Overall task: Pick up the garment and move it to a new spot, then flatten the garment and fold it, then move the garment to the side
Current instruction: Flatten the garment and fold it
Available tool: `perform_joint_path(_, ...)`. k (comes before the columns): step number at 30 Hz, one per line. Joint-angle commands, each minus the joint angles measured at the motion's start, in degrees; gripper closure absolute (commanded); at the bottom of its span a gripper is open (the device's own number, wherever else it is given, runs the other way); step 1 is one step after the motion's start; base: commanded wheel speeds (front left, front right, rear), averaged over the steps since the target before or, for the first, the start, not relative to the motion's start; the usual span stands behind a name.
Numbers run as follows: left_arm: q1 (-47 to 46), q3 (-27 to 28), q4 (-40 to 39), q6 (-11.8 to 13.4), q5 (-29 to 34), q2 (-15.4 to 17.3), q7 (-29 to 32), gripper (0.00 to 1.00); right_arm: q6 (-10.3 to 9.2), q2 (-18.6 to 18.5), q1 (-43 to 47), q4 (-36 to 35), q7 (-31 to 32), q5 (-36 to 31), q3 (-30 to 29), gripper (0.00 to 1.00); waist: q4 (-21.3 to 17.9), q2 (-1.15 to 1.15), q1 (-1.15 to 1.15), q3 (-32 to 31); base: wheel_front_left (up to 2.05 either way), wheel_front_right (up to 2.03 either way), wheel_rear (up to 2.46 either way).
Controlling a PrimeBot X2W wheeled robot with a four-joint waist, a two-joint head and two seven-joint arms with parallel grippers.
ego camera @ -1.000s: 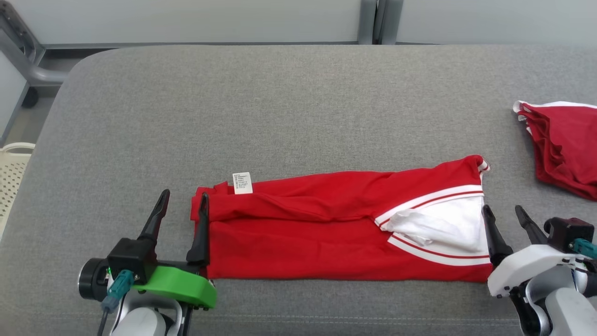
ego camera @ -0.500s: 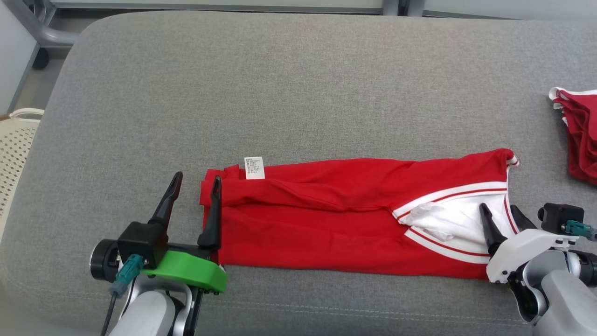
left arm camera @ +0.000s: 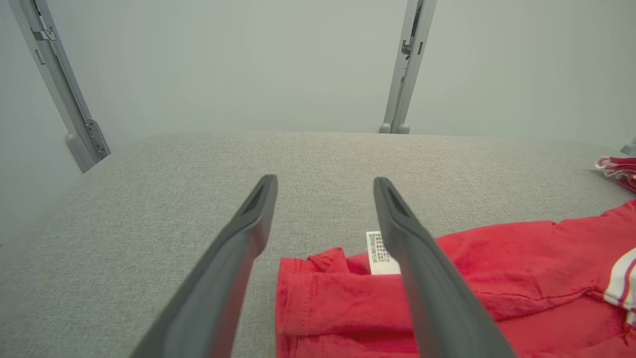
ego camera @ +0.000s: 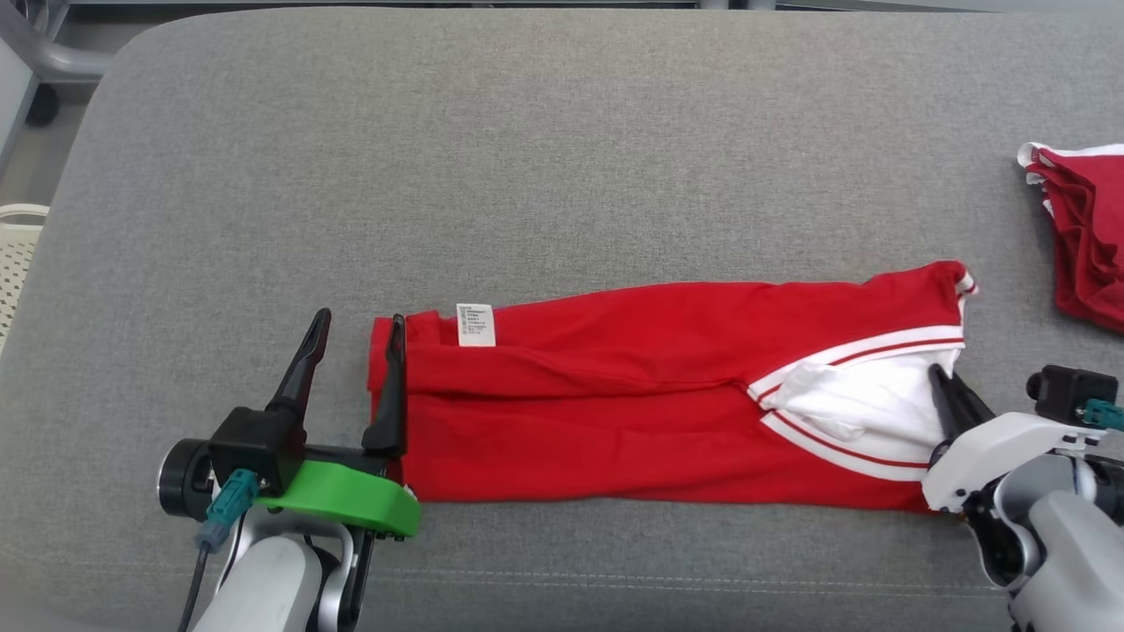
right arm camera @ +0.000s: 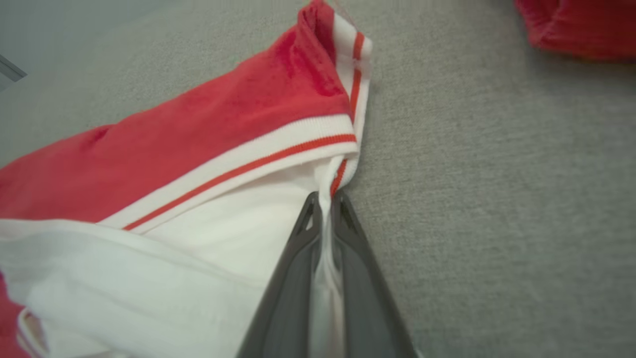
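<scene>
The garment (ego camera: 615,395) is red with white striped trim, folded into a long band across the grey cushion (ego camera: 527,158). My left gripper (ego camera: 360,318) stands open at its left end; one finger rests over the garment's edge near the white label (ego camera: 475,325), the other over bare cushion. The left wrist view shows the same spread fingers of the left gripper (left arm camera: 324,181) above the garment's corner (left arm camera: 323,298). My right gripper (ego camera: 944,386) is shut on the white trimmed edge at the right end. In the right wrist view, white fabric of the garment (right arm camera: 223,139) is pinched between the right gripper's fingers (right arm camera: 325,196).
A second red garment (ego camera: 1084,237) lies bunched at the cushion's far right edge, also visible as the red heap (right arm camera: 576,25). A pale perforated basket (ego camera: 13,254) stands off the cushion's left side. Grey metal posts (left arm camera: 407,64) rise behind the cushion.
My right gripper has moved onto the garment's white edge and shut on it. The left gripper has stayed open at the left end. The head camera has tilted down.
</scene>
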Motion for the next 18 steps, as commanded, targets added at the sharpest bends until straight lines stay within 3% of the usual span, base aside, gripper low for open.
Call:
perform_joint_path(1,-0.5,0.6,-0.2,-0.2,0.5,-0.1,-0.2,0.0,-0.27,-1.8,-0.2,0.8,-0.8,0.9,-1.2,1.0,-0.9,0.0,0.0,0.3,0.0,0.0,0.0)
perform_joint_path(11,-0.9,1.7,-0.3,-1.2,1.5,-0.5,-0.2,0.0,-0.21,-5.1,-0.7,1.0,-3.4,1.3,-4.1,1.0,-3.8,0.0,0.0,1.1,0.0,0.0,0.0)
perform_joint_path(18,-0.7,3.2,-0.8,-1.1,2.1,0.2,-0.2,0.0,-0.15,-0.9,-3.2,-8.7,-4.4,-1.0,-0.5,1.0,-7.6,0.0,0.0,1.9,0.0,0.0,0.0)
